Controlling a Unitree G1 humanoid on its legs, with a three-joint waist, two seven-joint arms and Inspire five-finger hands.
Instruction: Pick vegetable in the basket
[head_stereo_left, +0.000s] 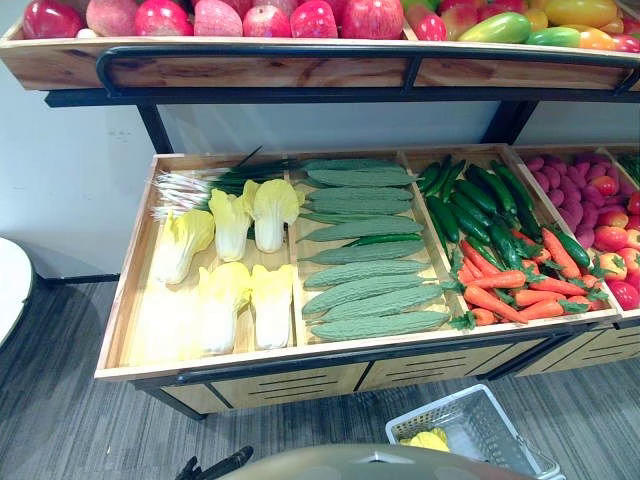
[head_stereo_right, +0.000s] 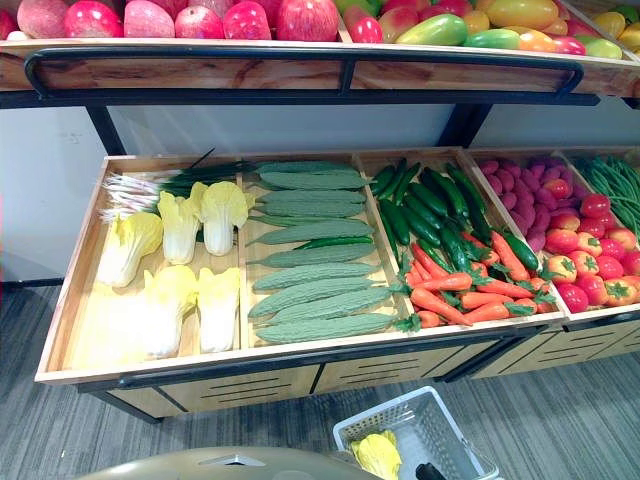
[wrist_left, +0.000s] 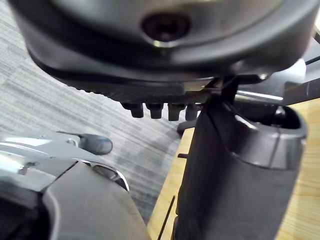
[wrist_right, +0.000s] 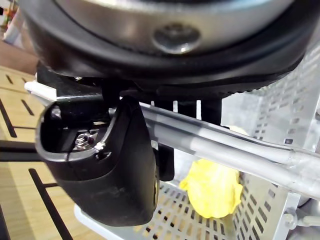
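And here's the lower tray (head_stereo_left: 250, 358), pale wood with a dark metal rail along its front, split into bins. At its left end sit smooth, waxy Chinese cabbages (head_stereo_left: 232, 225), yellow leaves over white stems, with thin spring onions (head_stereo_left: 190, 188) at the back of that same bin. Next bin along holds long, bumpy green bitter gourds (head_stereo_left: 365, 290), laid crosswise in a stack. Then glossy dark cucumbers (head_stereo_left: 470, 205) at the back and tapered orange carrots (head_stereo_left: 510, 290) at the front. At the tray's right end are round red tomatoes (head_stereo_right: 590, 250), purple lumps (head_stereo_right: 520, 185) and slim green beans (head_stereo_right: 615, 180). Above the tray, an upper shelf (head_stereo_left: 260, 70) carries shiny red fruit (head_stereo_left: 290, 18).

On the grey carpet (head_stereo_left: 60, 400) just in front of the tray stands the basket (head_stereo_right: 385, 405), white perforated plastic with straight walls, and one yellow cabbage (head_stereo_right: 378, 455) already lies inside it. The right hand (wrist_right: 110, 165) is at the basket, thumb and fingers closed around its pale bar handle (wrist_right: 225, 150). The left hand (head_stereo_left: 215, 465) hangs low in front of the tray's left part, fingers loose, holding nothing.
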